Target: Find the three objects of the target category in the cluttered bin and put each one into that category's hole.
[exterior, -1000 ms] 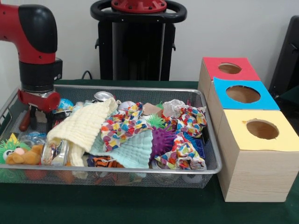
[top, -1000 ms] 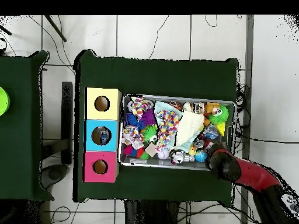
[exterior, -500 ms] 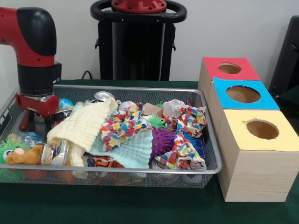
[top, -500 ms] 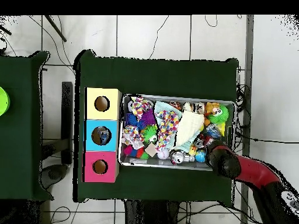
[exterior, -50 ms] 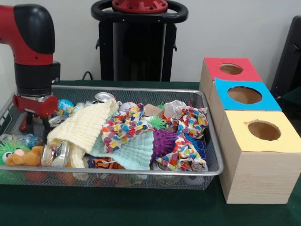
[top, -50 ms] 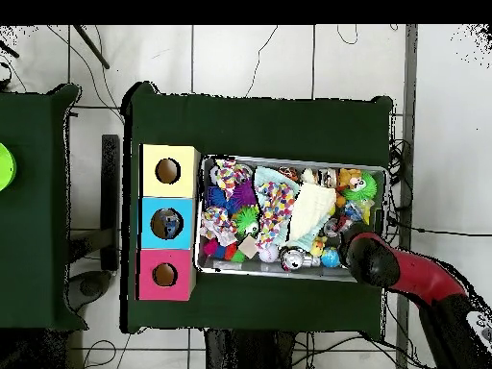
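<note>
A wire mesh bin (exterior, -50 ms: 141,172) holds a heap of toys and cloths. My gripper (exterior, -50 ms: 35,126) hangs over the bin's left end, open, with nothing between its fingers (exterior, -50 ms: 23,123). Just right of it lie a blue patterned ball (exterior, -50 ms: 65,105) and a silver can (exterior, -50 ms: 103,97). A pale yellow cloth (exterior, -50 ms: 82,126) drapes over the left middle of the heap. In the overhead view the red arm (top, -50 ms: 399,272) covers the gripper at the bin's (top, -50 ms: 288,159) lower right corner. Beside the bin stand the red box (exterior, -50 ms: 231,69), blue box (exterior, -50 ms: 244,95) and yellow box (exterior, -50 ms: 263,131), each with a round hole.
A purple spiky ball (exterior, -50 ms: 164,140), a green spiky ball (exterior, -50 ms: 157,123), a multicoloured cloth (exterior, -50 ms: 123,126), a mint cloth (exterior, -50 ms: 134,153) and an orange plush (exterior, -50 ms: 23,157) crowd the bin. A clear jar (exterior, -50 ms: 55,154) lies by the plush. The boxes (top, -50 ms: 166,223) flank the bin's left side from overhead.
My gripper has edged slightly left in the front view, still beside the can-like item. Some of the bin's contents near my gripper have shifted.
</note>
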